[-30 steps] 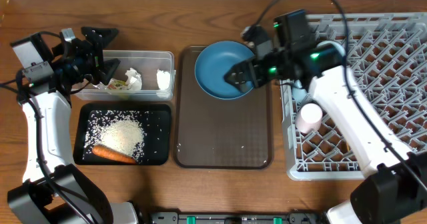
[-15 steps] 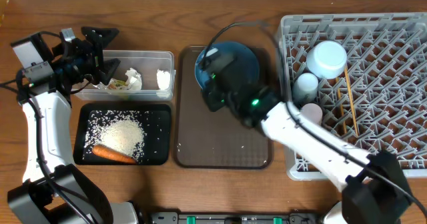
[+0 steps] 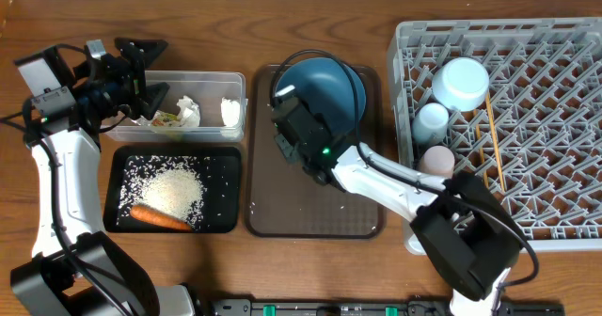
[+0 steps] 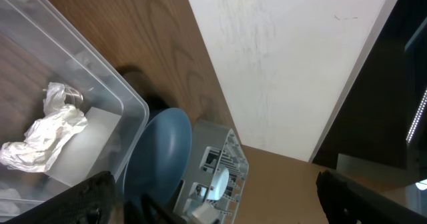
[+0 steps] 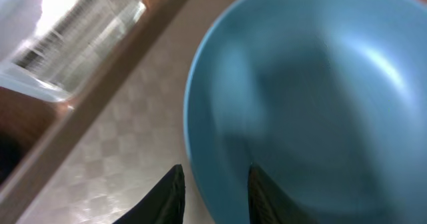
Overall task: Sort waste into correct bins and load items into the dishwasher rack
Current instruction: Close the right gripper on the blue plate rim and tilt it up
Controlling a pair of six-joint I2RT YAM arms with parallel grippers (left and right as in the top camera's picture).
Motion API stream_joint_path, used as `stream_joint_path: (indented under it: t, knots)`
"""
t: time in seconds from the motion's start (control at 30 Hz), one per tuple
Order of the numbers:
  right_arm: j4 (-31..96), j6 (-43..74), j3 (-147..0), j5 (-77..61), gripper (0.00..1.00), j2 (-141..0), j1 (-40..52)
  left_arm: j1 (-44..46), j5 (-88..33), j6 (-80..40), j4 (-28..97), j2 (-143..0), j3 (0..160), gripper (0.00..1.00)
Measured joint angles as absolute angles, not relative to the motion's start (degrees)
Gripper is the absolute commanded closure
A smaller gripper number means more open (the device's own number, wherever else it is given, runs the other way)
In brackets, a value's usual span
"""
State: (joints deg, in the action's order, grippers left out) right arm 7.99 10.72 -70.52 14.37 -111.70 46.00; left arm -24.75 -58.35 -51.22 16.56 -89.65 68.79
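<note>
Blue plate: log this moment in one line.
right hand: astride blue plate rim, grip unconfirmed | blue plate: on brown tray, not in dishwasher rack | left hand: open at clear tub

- large round blue plate: plain mid-blue, glossy
- wide brown plastic serving tray: fine checked texture
- shallow black rectangular tray: speckled with loose white rice, holding one orange carrot
- large grey plastic rack: lattice grid
- wooden bench: brown grain

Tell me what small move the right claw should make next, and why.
Probably lift the blue plate clear of the brown tray and swing it toward the dishwasher rack. The right claw has its fingers on either side of the plate's rim, and the plate is tilted up; the rack has free pegs.
</note>
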Motion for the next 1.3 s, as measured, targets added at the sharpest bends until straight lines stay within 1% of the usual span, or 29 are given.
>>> stream_joint_path:
  t: [0.2, 0.63, 0.8, 0.9, 1.2, 1.27, 1.3]
  knots:
    - [6.8, 10.7, -70.4, 13.3, 0.64, -112.1, 46.0, -24.8, -58.3, -51.2, 16.5, -89.6, 68.8, 0.02]
    - [6.7, 10.7, -70.4, 10.4, 0.64, -112.1, 46.0, -24.8, -58.3, -51.2, 16.5, -89.6, 68.8, 0.02]
    - [4.6, 10.7, -70.4, 10.0, 0.64, -113.8, 46.0, -24.8, -58.3, -51.2, 16.5, -89.6, 68.8, 0.02]
    - [4.0, 10.2, -70.4, 10.1, 0.68, -116.0, 46.0, -24.8, -58.3, -51.2, 16.5, -89.6, 68.8, 0.02]
    - [2.3, 8.7, -70.4, 11.2, 0.72, -116.8, 46.0, -24.8, -58.3, -51.2, 16.5, -89.6, 68.8, 0.02]
    - [2.3, 8.4, -70.4, 11.4, 0.77, -116.8, 46.0, -24.8, -58.3, -51.2, 16.5, -89.6, 68.8, 0.02]
    - [2.3, 8.4, -70.4, 11.4, 0.78, -116.8, 46.0, -24.8, -58.3, -51.2, 16.5, -89.6, 68.8, 0.02]
